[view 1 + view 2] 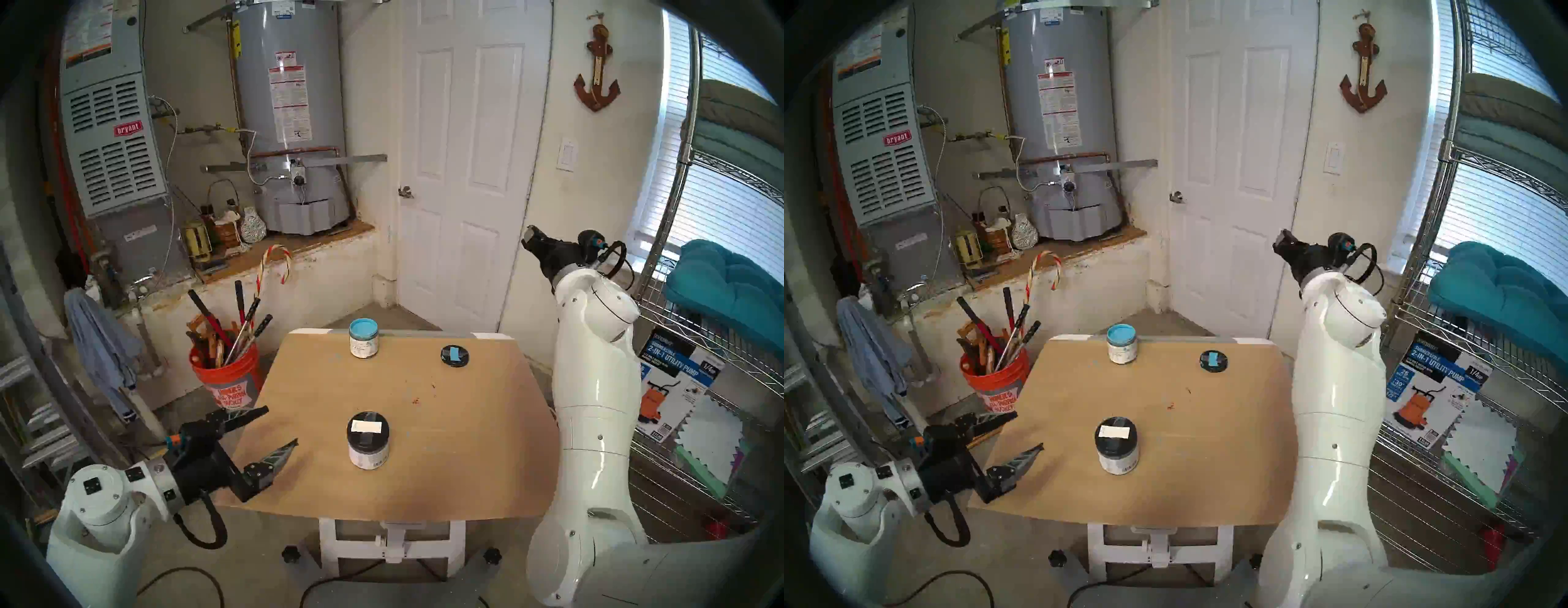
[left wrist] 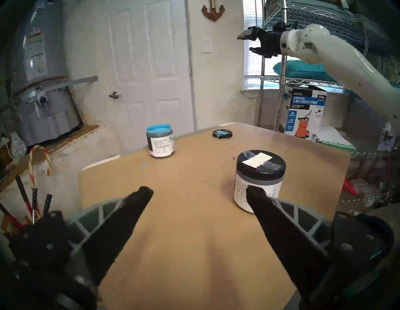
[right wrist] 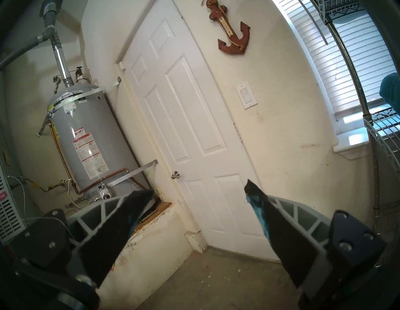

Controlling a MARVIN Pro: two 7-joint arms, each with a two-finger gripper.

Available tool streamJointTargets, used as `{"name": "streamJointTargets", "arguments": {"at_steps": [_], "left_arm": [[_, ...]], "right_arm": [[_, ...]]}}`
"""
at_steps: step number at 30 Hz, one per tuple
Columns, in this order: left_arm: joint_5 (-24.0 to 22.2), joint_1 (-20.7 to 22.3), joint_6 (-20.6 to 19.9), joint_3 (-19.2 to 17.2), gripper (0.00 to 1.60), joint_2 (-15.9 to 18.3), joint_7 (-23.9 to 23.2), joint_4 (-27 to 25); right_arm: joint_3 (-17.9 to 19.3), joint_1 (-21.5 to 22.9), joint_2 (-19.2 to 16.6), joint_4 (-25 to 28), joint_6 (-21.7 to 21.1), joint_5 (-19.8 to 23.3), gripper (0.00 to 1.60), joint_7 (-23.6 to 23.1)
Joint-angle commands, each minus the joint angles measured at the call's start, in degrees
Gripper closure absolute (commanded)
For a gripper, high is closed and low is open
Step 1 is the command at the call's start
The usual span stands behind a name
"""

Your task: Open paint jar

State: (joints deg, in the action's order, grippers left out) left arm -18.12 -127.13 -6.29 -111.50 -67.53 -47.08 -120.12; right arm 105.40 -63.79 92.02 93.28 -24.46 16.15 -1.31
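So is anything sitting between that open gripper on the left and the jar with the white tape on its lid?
Nothing visible. Only bare tabletop lies between the left gripper and the closed paint jar. The open blue jar and loose lid sit farther back.

- The paint jar stands on the counter, near its front, lid on.
- A second, lidless jar stands at the counter's far edge, behind the paint jar.
- A loose lid lies flat to the right of the second jar, apart from it.
- The left gripper hangs at the counter's left edge, left of the paint jar, clear of it, fingers spread.
- The right gripper is raised off the counter's far right corner, above everything on it.
- A bucket sits on the floor left of the counter.
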Motion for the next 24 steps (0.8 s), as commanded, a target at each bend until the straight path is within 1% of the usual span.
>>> {"name": "streamJointTargets", "arguments": {"at_steps": [1,5,7,9,20,22,24], "left_arm": [[-1.8,1.7,0.6,-0.8,0.0,0.7,-1.4,-1.8],[-1.7,1.7,0.1,-0.6,0.0,0.6,-1.5,-2.2],[-2.3,1.8,-1.2,-0.2,0.0,0.9,-2.2,-3.0],[-2.2,1.5,-1.3,-0.1,0.0,0.7,-2.3,-3.3],[-3.0,2.2,-4.9,-0.6,0.0,1.9,-4.3,-3.8],[-2.8,2.2,-4.8,-0.5,0.0,1.5,-4.0,-3.9],[-2.5,2.4,-4.8,-0.3,0.0,1.8,-4.4,-3.8]], "right_arm": [[-0.4,0.9,0.1,1.4,0.2,-0.2,0.0,0.2],[-0.4,0.9,0.2,1.4,0.2,-0.2,0.0,0.2],[-0.4,0.9,0.2,1.4,0.2,-0.2,0.0,0.2],[-0.4,0.9,0.2,1.4,0.2,-0.2,0.0,0.3],[-0.5,0.9,0.2,1.4,0.2,-0.2,0.0,0.3],[-0.5,0.9,0.2,1.4,0.2,-0.2,0.0,0.3],[-0.5,0.9,0.1,1.4,0.2,-0.2,0.0,0.3]]}}
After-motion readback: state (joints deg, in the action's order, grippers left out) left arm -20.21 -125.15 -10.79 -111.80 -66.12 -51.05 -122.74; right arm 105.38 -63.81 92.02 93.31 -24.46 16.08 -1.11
